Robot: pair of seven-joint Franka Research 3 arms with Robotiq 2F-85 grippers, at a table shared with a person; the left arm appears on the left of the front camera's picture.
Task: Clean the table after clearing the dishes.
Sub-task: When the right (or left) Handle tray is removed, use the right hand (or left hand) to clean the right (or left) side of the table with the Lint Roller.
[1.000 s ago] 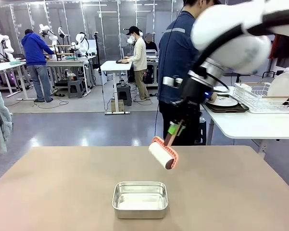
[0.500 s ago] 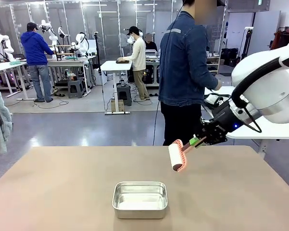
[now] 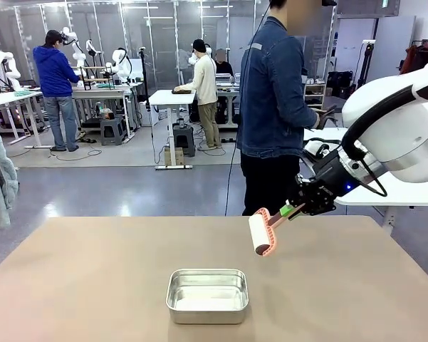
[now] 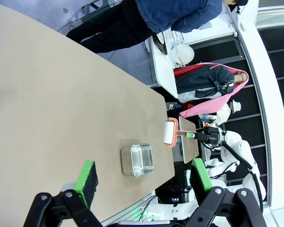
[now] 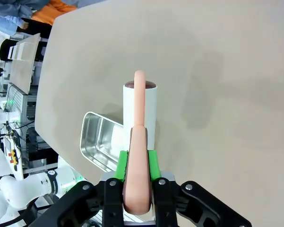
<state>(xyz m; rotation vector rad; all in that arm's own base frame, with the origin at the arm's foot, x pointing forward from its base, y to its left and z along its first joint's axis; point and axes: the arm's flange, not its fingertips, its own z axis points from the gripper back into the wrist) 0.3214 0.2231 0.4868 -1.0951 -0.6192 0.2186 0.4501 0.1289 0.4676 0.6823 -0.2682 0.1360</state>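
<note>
My right gripper (image 3: pixel 293 209) is shut on the peach handle of a lint roller (image 3: pixel 261 234). The white roll hangs just over the beige table (image 3: pixel 92 285), behind and right of the steel pan. In the right wrist view the green pads (image 5: pixel 153 164) clamp the handle and the lint roller (image 5: pixel 139 111) points away over the table (image 5: pixel 212 56). My left gripper (image 4: pixel 144 175) is open with nothing between its fingers, looking along the table (image 4: pixel 52 94) at the lint roller (image 4: pixel 170 133). The dishes are largely hidden; a sliver of white plate (image 3: pixel 316 148) shows on the white side table.
A square steel pan (image 3: pixel 207 294) sits at the table's near middle, also seen as the pan (image 5: pixel 98 139) and the pan (image 4: pixel 137 160). A person in a denim jacket (image 3: pixel 274 100) stands past the far edge, turned to the white side table (image 3: pixel 384 191).
My right arm swung down and to the right with the roller, which turned to hang lower; over the last half second it has held still. The person shifted slightly.
</note>
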